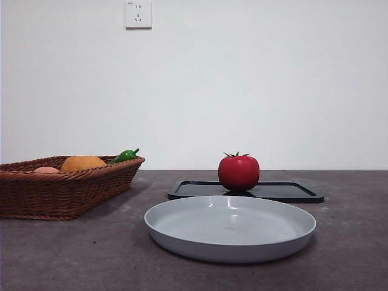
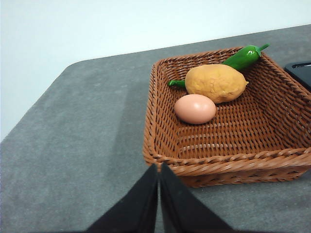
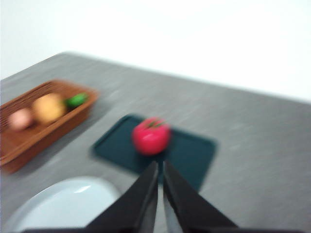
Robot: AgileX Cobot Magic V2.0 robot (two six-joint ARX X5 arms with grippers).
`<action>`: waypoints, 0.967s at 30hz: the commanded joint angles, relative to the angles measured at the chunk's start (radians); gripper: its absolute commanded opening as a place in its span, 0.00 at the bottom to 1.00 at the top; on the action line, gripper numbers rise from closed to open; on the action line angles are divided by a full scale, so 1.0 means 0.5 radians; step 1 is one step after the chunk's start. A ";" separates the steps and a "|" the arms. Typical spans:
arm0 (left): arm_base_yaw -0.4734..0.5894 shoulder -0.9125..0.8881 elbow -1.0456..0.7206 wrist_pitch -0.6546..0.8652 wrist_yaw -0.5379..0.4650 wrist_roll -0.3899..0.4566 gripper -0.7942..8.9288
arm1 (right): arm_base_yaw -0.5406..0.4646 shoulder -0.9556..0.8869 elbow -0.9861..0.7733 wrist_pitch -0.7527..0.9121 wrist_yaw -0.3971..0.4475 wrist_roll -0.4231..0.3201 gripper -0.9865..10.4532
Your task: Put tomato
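The glossy red tomato (image 1: 239, 172) with a dark green stem sits upright on a flat dark tray (image 1: 291, 191) behind the grey plate (image 1: 182, 224). No arm shows in the front view. The blurred right wrist view has the tomato (image 3: 151, 136) on the tray (image 3: 194, 153) ahead of my right gripper (image 3: 160, 167), which is shut, holds nothing and stands apart from it. My left gripper (image 2: 159, 170) is shut and empty, just outside the near wall of the wicker basket (image 2: 160, 145).
The brown wicker basket (image 1: 36, 194) at the left holds an orange-brown lumpy vegetable (image 2: 215, 82), a pinkish egg (image 2: 195, 108) and a green pepper (image 2: 241, 57). The grey plate's rim (image 3: 29, 208) lies well below the right gripper. A wall socket (image 1: 138, 14) is on the back wall.
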 commanded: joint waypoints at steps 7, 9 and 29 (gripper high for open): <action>0.004 -0.002 -0.041 -0.018 -0.007 -0.009 0.09 | -0.181 -0.445 -0.685 0.600 0.298 0.066 0.09; 0.004 -0.002 -0.041 -0.018 -0.007 -0.009 0.09 | -0.192 -0.536 -0.809 0.690 0.380 0.072 0.09; 0.004 -0.002 -0.041 -0.018 -0.007 -0.009 0.09 | -0.196 -0.931 -1.400 0.746 0.612 0.163 0.09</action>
